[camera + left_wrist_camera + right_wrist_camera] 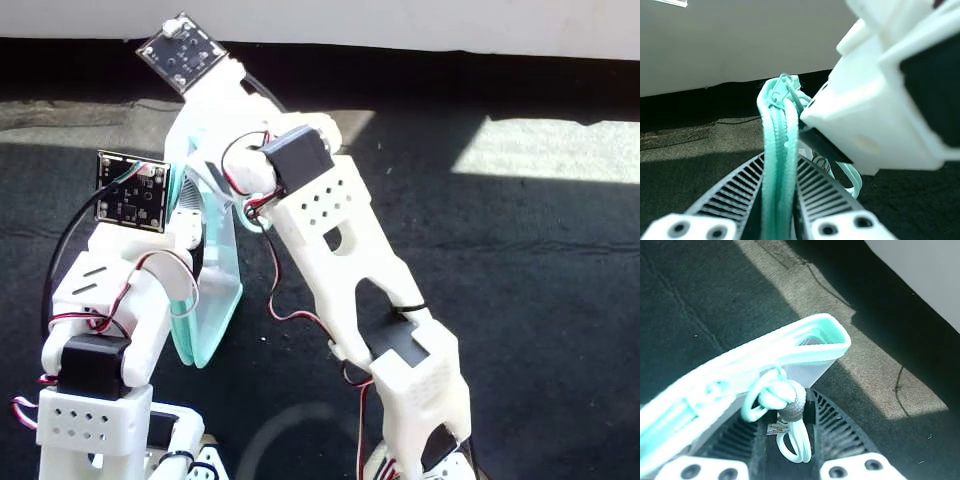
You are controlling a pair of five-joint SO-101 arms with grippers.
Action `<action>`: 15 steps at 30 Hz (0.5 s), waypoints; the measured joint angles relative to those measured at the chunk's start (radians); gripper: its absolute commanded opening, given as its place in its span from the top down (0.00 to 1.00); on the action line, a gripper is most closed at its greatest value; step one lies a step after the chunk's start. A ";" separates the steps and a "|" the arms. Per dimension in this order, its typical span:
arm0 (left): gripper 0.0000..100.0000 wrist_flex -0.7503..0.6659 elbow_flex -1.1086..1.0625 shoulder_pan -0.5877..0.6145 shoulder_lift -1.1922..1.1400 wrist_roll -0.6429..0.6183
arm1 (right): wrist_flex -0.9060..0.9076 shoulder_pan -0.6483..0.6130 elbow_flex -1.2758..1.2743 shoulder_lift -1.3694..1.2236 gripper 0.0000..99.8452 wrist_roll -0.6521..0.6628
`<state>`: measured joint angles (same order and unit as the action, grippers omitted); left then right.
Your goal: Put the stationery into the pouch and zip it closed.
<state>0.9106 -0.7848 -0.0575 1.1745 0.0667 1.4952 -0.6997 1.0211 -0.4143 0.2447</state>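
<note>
The mint-green pouch (pixel 215 290) is held on edge above the dark table between my two arms. My left gripper (pixel 780 161) is shut on the pouch's zipper edge (pixel 775 150), the teeth running up between its ribbed fingers (pixel 735 192) to the slider (pixel 778 93). My right gripper (pixel 789 407) is shut on the zipper pull cord (pixel 788 398), a knotted mint loop with a grey bead, just below the pouch's end (pixel 805 347). The right arm's white body (pixel 890 100) sits close beside the left gripper.
A black mat (pixel 520 300) covers the table, with a sunlit patch (pixel 560 150) at the far right and a white wall (pixel 400 20) behind. Red and black cables (pixel 280 300) hang from the right arm (pixel 350 250) beside the pouch. The left arm (pixel 100 330) stands front left.
</note>
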 measured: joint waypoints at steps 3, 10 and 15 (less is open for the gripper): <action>0.99 0.000 0.003 0.000 0.000 0.000 | -0.049 0.044 0.000 -0.005 0.99 0.000; 0.99 0.000 0.018 -0.002 -0.005 0.000 | -0.101 0.101 0.012 -0.061 0.99 0.005; 0.99 -0.002 0.018 0.000 -0.005 0.000 | -0.097 0.115 0.020 -0.078 0.99 0.005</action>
<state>0.9091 -0.7664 -0.0575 1.1699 0.0667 1.3986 -0.5846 1.0411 -0.4925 0.2493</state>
